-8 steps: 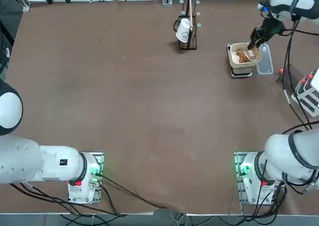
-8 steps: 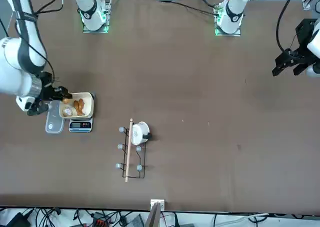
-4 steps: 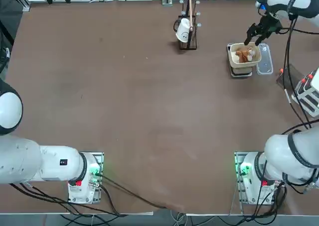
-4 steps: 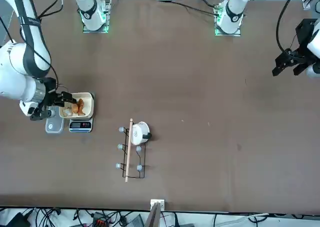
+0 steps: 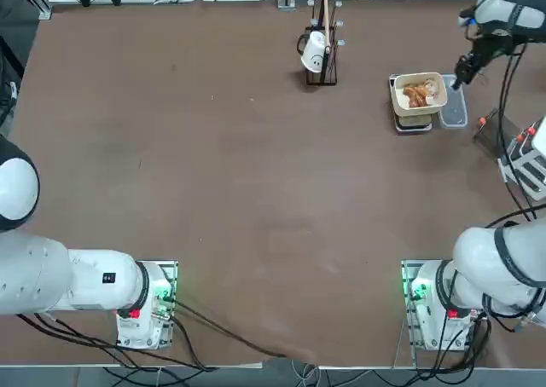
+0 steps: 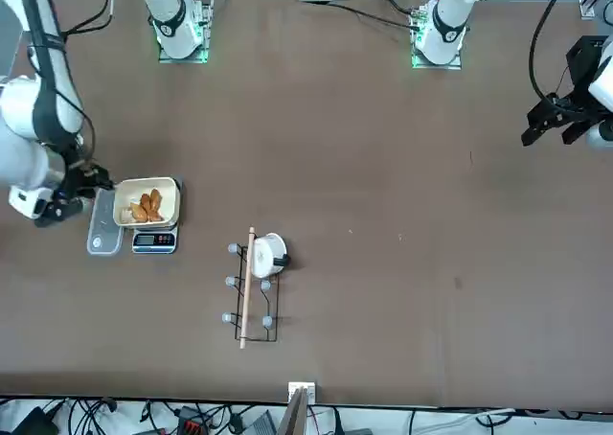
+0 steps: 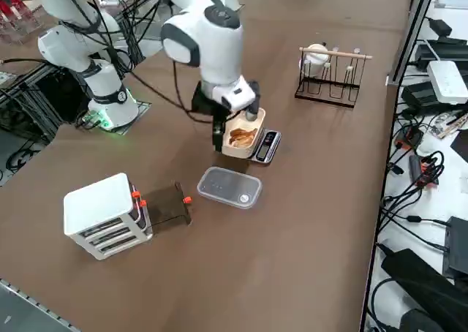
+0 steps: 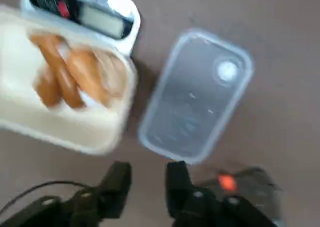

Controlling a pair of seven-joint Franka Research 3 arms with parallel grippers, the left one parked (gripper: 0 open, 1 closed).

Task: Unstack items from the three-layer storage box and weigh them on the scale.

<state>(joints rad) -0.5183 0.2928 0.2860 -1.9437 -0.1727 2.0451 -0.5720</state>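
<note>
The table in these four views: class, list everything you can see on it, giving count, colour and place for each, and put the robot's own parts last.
Table: one, brown, under everything.
Scale: one, dark with a display, far right area of the table.
Cream tray: one, on the scale.
Items: several orange-brown lumps, in the tray; exact count unclear.
Clear lid: one, transparent grey, flat beside the scale.
Storage box: one, white with orange bits, at the right edge.
Black rack: one, with a wooden rod, far middle.
White cup: one, on the rack.
Right tool: one, black, slightly open, empty, beside the tray and lid.
</note>
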